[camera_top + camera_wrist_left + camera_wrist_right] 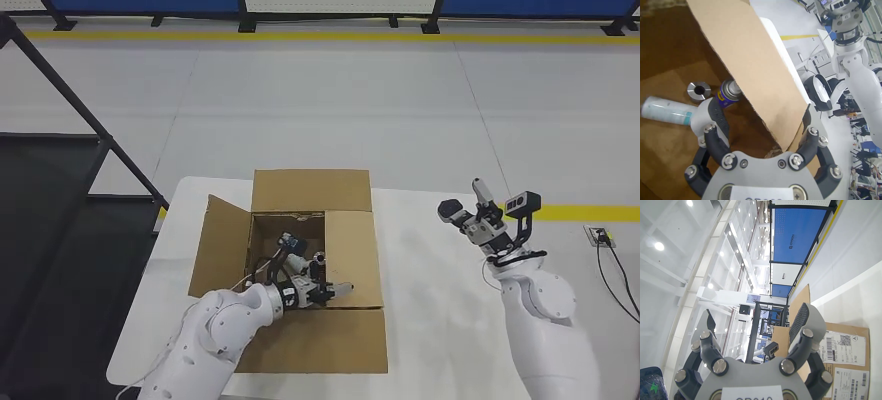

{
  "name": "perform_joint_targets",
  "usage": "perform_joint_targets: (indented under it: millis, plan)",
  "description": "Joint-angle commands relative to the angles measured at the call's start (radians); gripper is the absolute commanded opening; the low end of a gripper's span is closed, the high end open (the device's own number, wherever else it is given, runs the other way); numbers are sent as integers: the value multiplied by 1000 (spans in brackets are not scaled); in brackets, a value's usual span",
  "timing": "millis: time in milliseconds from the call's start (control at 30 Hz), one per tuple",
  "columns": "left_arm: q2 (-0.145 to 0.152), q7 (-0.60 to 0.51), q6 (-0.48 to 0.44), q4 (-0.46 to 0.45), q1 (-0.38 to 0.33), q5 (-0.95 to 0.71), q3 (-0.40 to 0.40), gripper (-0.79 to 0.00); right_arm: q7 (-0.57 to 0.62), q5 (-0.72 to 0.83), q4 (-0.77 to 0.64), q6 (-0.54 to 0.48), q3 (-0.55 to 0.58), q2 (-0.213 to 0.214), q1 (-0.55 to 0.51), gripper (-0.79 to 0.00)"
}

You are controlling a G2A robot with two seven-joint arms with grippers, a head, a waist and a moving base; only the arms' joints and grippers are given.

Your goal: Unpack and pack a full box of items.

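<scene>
White worktop (430, 300), open box (310, 190): unpacking, I judge. My left tool (755, 111) gapes around a box flap, which I should grip next; right tool (757, 311) open too.

Left gripper (756, 109) at an open cardboard box (753, 56).
Its fingers are spread wide, one on each side of a box flap. On the box floor, a pale bottle (666, 112) lies on its side, near a metal ring (699, 92) and a blue spray can (728, 94).
</scene>
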Motion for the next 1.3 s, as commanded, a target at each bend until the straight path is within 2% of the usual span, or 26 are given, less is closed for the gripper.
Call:
perform_joint_targets:
  millis: [0,267,400,567,800,900,1067,1267]
  plan:
    - [-4,-3,0,14,-11,-16,16,0,-3,0,-3,-3,2,2,-6,0]
    - [-14,32,0,-20,-23,-73,29,0,-10,19,-14,-12,9,10,-34,0]
    - [-21,95,39,-77,-23,1,58,0,-30,40,-9,-17,15,13,-36,0]
    - [-39,190,100,-134,-26,129,137,0,-52,106,8,-30,47,17,-40,0]
    - [-87,292,164,-92,-85,232,287,0,-112,150,12,-63,99,25,-73,0]
    - [-106,319,183,-78,-108,254,326,0,-112,150,6,-62,108,29,-88,0]
    - [-120,332,198,-66,-120,264,330,0,-65,82,-2,-37,95,39,-95,0]
    - [-121,320,188,-67,-108,245,289,0,97,-5,12,7,48,54,-82,0]
